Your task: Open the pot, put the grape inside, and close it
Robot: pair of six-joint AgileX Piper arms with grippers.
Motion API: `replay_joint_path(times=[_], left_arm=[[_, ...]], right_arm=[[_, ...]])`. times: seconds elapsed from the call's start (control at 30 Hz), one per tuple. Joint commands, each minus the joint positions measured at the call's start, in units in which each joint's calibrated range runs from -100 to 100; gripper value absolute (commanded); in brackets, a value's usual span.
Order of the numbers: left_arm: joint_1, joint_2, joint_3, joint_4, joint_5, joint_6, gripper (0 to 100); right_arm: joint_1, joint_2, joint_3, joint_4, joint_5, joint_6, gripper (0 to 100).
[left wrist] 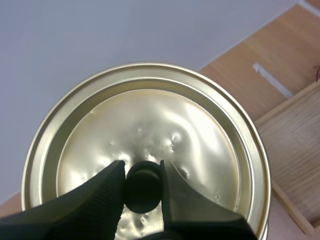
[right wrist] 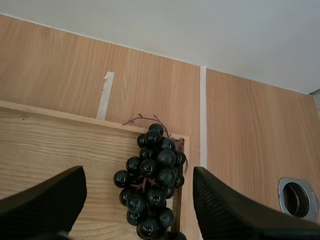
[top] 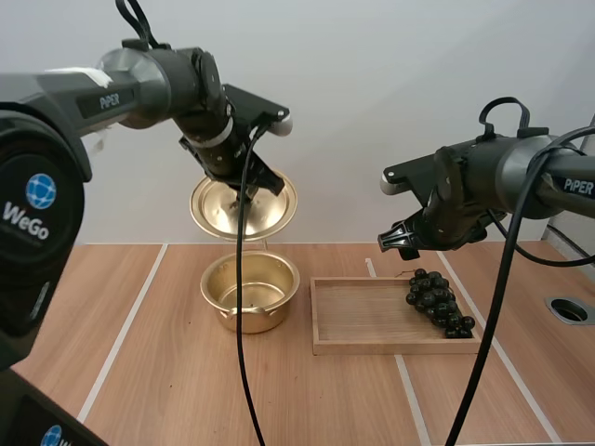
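Overhead, the left gripper [left wrist: 141, 169] pinches the lid [left wrist: 165, 120] above the open pot [top: 279, 299]; the right gripper [right wrist: 139, 174], spread over the grapes [top: 437, 302], could drop them if it grabs loosely.

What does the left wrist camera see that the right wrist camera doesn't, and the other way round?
Left wrist camera alone: the gold lid, with my left gripper pinching its black knob. Right wrist camera alone: the bunch of grapes lying in the wooden tray, my right gripper open above the tray, and a round metal hole in the table. Both: the wooden tray, the table and its white tape lines.
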Motion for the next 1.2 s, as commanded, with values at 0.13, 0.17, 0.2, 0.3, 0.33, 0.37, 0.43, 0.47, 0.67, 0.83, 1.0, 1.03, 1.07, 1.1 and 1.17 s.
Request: replay_joint_path(times=[0.13,0.17,0.2,0.3,0.33,0.37,0.43,0.47,0.67,0.83,1.0,1.03,1.07,1.1,1.17], left_arm=[[-0.14,-8.21,-8.17,0.08,1.49,-0.63,0],[-0.14,-9.12,-9.20,0.08,1.95,-0.63,0],[-0.14,-9.94,-10.18,0.08,2.57,-0.63,0],[-0.14,-11.96,-13.00,0.08,4.04,-0.70,0],[-0.14,-12.48,-13.75,0.08,4.46,-0.74,0],[-0.14,-13.12,-14.53,0.08,4.46,-0.74,0],[-0.14,-14.26,-15.92,0.08,4.46,-0.74,0],[-0.14,-14.67,-16.58,0.08,4.70,-0.74,0],[-0.14,-15.94,-19.76,-0.02,6.54,-0.95,0],[-0.14,-16.22,-21.18,-0.02,7.03,-0.95,0],[-0.14,-16.33,-21.32,-0.02,7.03,-0.95,0],[-0.14,-16.33,-21.32,-0.02,7.03,-0.95,0],[-0.14,-16.48,-21.32,-0.02,7.03,-0.95,0],[-0.14,-16.63,-21.32,-0.02,7.03,-0.95,0],[-0.14,-16.80,-21.32,-0.02,7.03,-0.95,0]], right_arm=[[-0.11,3.55,-0.39,-3.04,1.70,0.33,100],[-0.18,4.07,-0.39,-3.79,1.68,0.93,100],[-0.45,4.55,-0.39,-4.50,1.68,1.35,100],[-1.50,6.49,-0.39,-4.62,1.68,1.44,100],[-1.71,7.13,-0.39,-4.62,1.68,1.44,100],[-2.00,8.05,-0.39,-4.62,1.88,1.44,100],[-2.16,9.92,-0.39,-4.74,2.05,1.44,100],[-2.16,10.80,-0.39,-4.74,2.20,1.44,100],[-2.16,14.86,-0.39,-4.74,1.83,1.44,100],[-2.16,18.61,-0.39,-4.74,1.08,1.44,100],[-2.16,21.87,-0.39,-4.74,0.55,1.44,100],[-2.16,22.11,-0.39,-4.74,0.55,1.44,100],[-2.16,22.68,-0.39,-4.74,0.32,1.44,100],[-2.16,23.04,-0.39,-4.74,-0.02,1.44,100],[-2.16,24.00,-0.39,-5.22,-0.22,1.44,100]])
